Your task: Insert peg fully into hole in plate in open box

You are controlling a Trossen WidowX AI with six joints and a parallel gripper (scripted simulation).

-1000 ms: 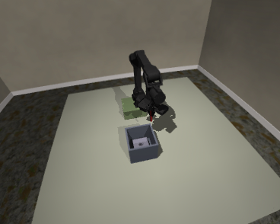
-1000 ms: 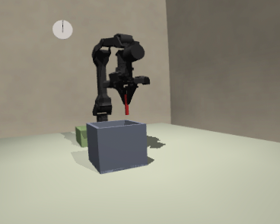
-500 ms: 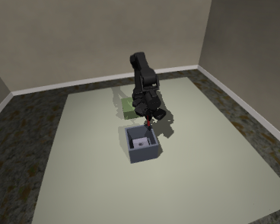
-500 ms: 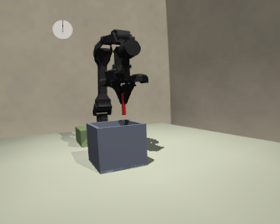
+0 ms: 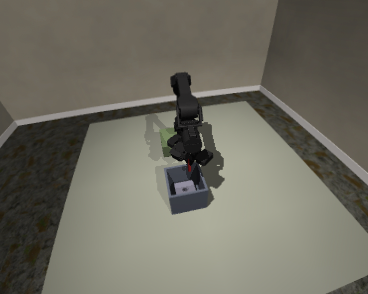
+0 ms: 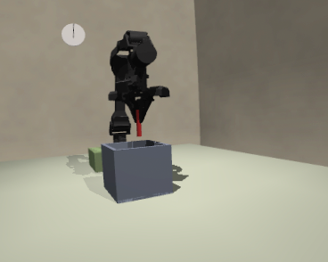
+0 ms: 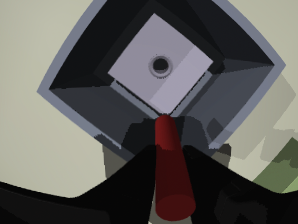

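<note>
My gripper [image 6: 139, 117] is shut on the red peg [image 6: 139, 127], which hangs upright with its lower tip just above the rim of the open grey-blue box [image 6: 137, 170]. In the top view the peg [image 5: 189, 167] is over the far side of the box [image 5: 186, 188]. In the wrist view the peg [image 7: 170, 165] points down between my dark fingers toward the box's near wall. The light plate lies at the box's bottom, with its round hole [image 7: 160, 66] in the middle. The peg's tip sits short of the hole.
A green block [image 6: 95, 159] stands on the mat behind the box, next to the arm's base; it also shows in the top view [image 5: 166, 138]. The pale mat [image 5: 213, 225] is ringed by dark floor and walls.
</note>
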